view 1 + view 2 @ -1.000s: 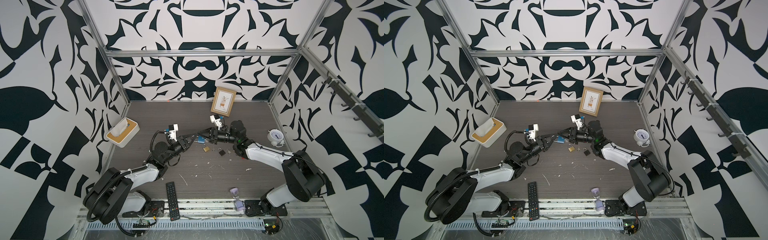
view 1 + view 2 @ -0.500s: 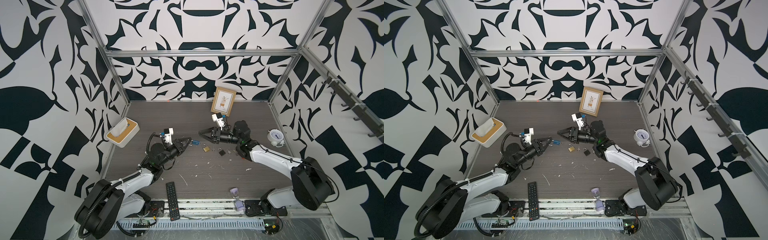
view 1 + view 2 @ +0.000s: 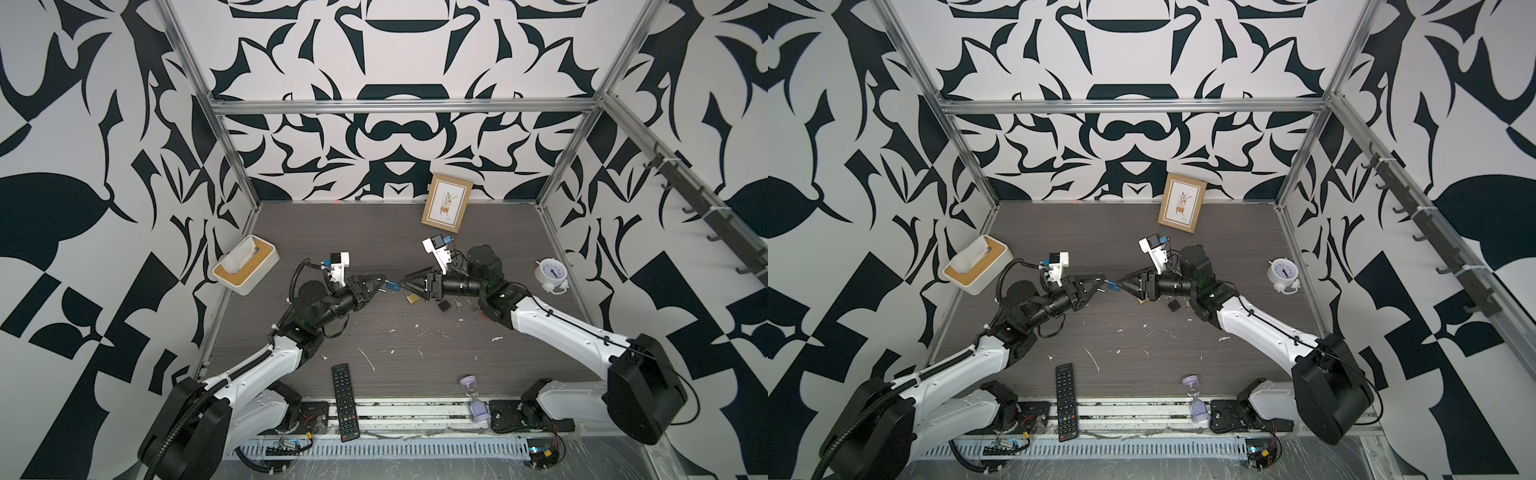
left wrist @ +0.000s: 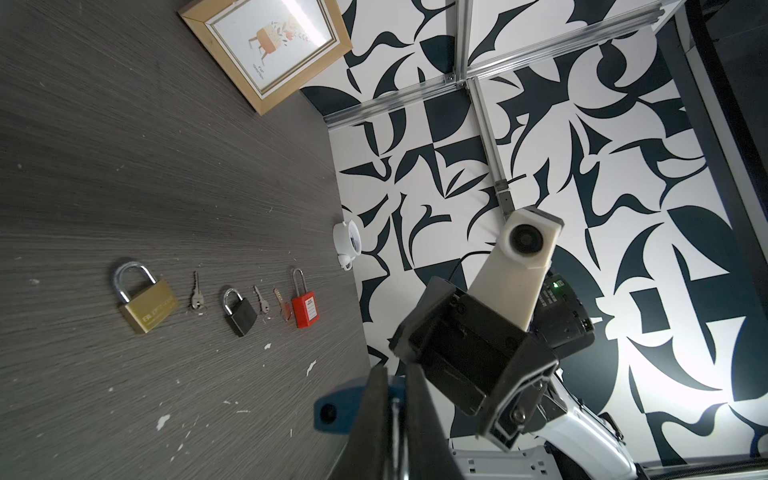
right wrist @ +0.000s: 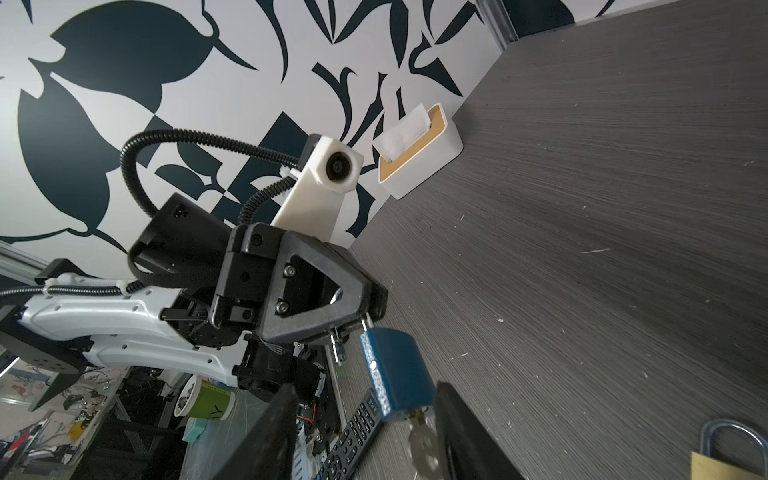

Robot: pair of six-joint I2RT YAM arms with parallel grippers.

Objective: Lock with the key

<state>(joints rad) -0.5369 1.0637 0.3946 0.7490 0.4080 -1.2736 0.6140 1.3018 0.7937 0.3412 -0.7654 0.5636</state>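
Half looks done (the key sits in the blue lock, which the left gripper pinches by its loop, up in the air), but the right gripper is open around the key, so locking is left.

The dark woodgrain desk carries a tissue box, a framed picture against the back wall, an alarm clock and a remote. A brass padlock, black padlock and red padlock lie in a row with keys between them, amid white flecks.
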